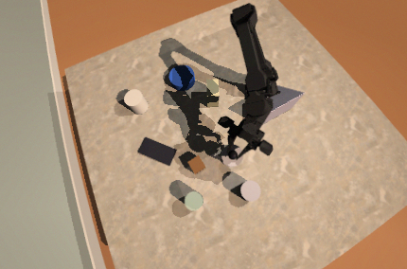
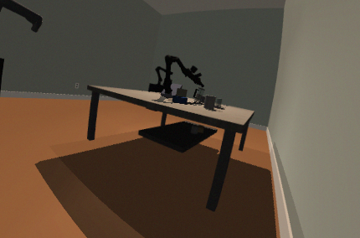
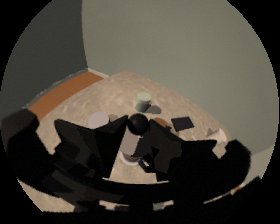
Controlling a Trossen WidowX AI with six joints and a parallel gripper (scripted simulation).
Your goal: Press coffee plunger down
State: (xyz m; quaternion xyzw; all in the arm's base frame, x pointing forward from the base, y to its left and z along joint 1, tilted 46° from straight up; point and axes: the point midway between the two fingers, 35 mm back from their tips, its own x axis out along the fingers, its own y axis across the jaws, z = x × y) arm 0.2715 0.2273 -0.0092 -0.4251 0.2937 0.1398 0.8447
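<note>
On the desk (image 1: 331, 142), right of the dark flat slab (image 1: 156, 151) and brown block (image 1: 196, 164), stands the coffee press (image 1: 232, 160). The tool (image 3: 139, 136) grips its black plunger knob (image 3: 136, 122). Pressing seems under way; depth unclear, release remains.

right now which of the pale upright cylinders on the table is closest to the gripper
The whitish cylinder just below the gripper in the top view. The green-topped one sits further left, and the cream one is far off to the upper left.
</note>
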